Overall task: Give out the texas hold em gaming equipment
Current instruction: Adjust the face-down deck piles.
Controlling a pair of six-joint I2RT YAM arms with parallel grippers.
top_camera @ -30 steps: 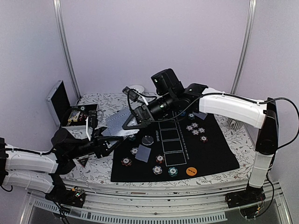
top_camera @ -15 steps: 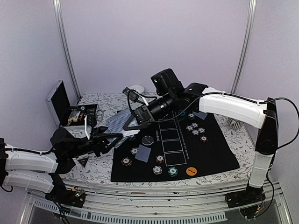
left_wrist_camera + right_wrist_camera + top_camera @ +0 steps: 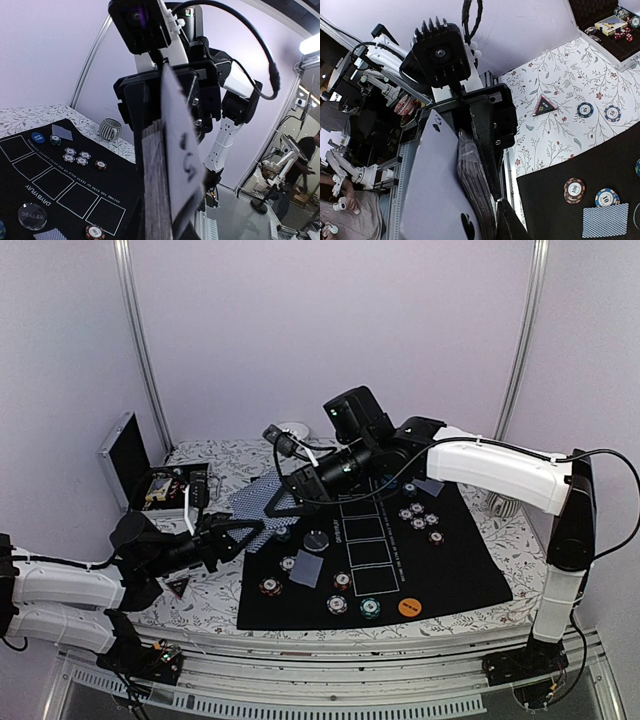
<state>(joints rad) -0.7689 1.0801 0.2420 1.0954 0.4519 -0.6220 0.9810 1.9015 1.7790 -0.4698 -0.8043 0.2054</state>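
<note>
Dealing looked to be the step in hand. The left tool [image 3: 248,530] was clenched on the deck of cards [image 3: 255,505], held in the air above the left edge of the black mat [image 3: 460,560]. The right tool [image 3: 283,502] met the deck's outer card [image 3: 180,160], but I could not tell if it had clamped. The next move probably called for peeling that card away sideways and laying it on bare mat, clear of the chips [image 3: 418,523].

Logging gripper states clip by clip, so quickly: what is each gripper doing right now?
Left gripper: closed, holding the deck of cards.
Right gripper: closed, apparently on a single card at the face of the deck.
</note>
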